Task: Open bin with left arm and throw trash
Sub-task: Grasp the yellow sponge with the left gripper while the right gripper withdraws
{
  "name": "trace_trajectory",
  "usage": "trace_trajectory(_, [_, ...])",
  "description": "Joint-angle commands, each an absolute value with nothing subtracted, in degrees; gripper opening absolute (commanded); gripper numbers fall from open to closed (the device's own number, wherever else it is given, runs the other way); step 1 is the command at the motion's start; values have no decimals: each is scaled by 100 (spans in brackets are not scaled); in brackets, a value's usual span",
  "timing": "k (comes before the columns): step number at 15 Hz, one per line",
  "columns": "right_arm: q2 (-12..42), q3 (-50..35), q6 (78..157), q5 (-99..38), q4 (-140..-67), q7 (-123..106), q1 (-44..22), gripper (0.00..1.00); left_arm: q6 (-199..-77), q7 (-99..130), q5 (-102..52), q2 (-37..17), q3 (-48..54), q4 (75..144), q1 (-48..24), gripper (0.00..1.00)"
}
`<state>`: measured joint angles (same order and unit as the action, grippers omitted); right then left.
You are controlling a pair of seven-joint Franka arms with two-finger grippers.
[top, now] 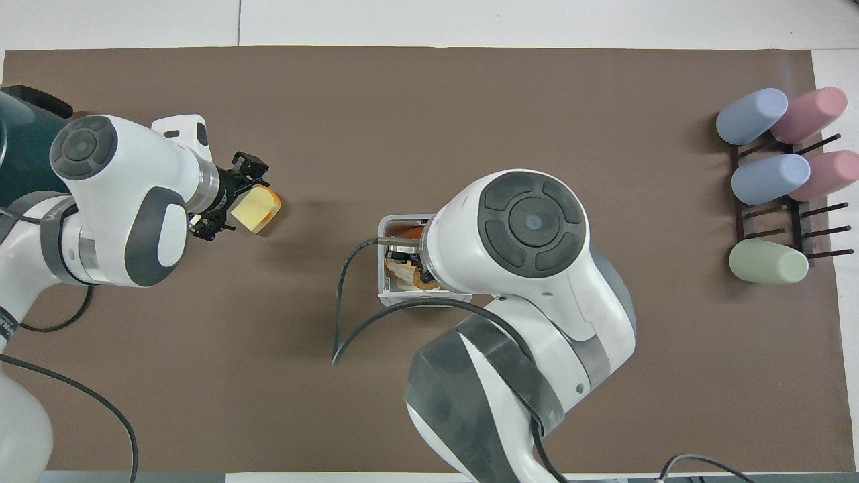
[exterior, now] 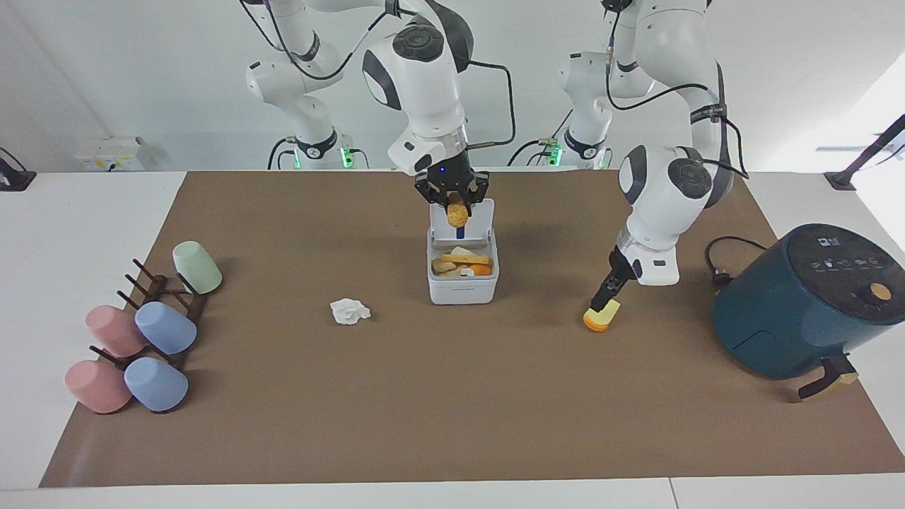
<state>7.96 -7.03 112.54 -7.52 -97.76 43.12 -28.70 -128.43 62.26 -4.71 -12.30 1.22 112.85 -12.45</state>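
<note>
With its lid upright, the white bin (exterior: pixel 463 283) holds scraps.

A white worktop (exterior: pixel 85 233) runs the full width of the scene, most of it covered by a brown mat (exterior: pixel 452 396). A seam (exterior: pixel 670 493) divides the worktop's slabs along the edge farthest from the robots. A plain pale wall (exterior: pixel 106 71) rises above the robots' edge of the worktop, with a small white socket box (exterior: pixel 113 153) at its foot toward the right arm's end. Bright light (exterior: pixel 877 106) washes in at the left arm's end, where a black bracket (exterior: pixel 864 159) stands on the worktop.
</note>
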Motion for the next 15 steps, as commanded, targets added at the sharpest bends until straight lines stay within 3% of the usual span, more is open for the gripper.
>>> trace_trajectory(1, [765,-703,11215,-826,-9782,4351,-2856,0,-13025,8499,51,-1379,105,11382,-1318,100])
trace_trajectory(2, [765,-703,11241,-826,-9782,4351,-2848,0,-13060,9126,227,-1458,114,11356,-1318,100])
trace_trajectory(3, [765,-703,11276,-826,-9791,4351,-2848,9,-13078,9497,324,-1546,114,11312,-1327,100])
trace_trajectory(4, [765,-703,11276,-826,-9791,4342,-2848,41,-13078,9753,334,-1599,114,11303,-1353,100])
trace_trajectory(5, [765,-703,11285,-817,-9808,4316,-2856,83,-13096,10095,334,-1652,114,11294,-1345,100])
trace_trajectory(6, [756,-703,11294,-817,-9826,4324,-2856,98,-13148,10481,334,-1670,114,11277,-1301,100])
trace_trajectory(15, [738,-677,11233,-651,-9844,4071,-2804,100,-13588,11373,334,-1916,114,11320,-1266,100])
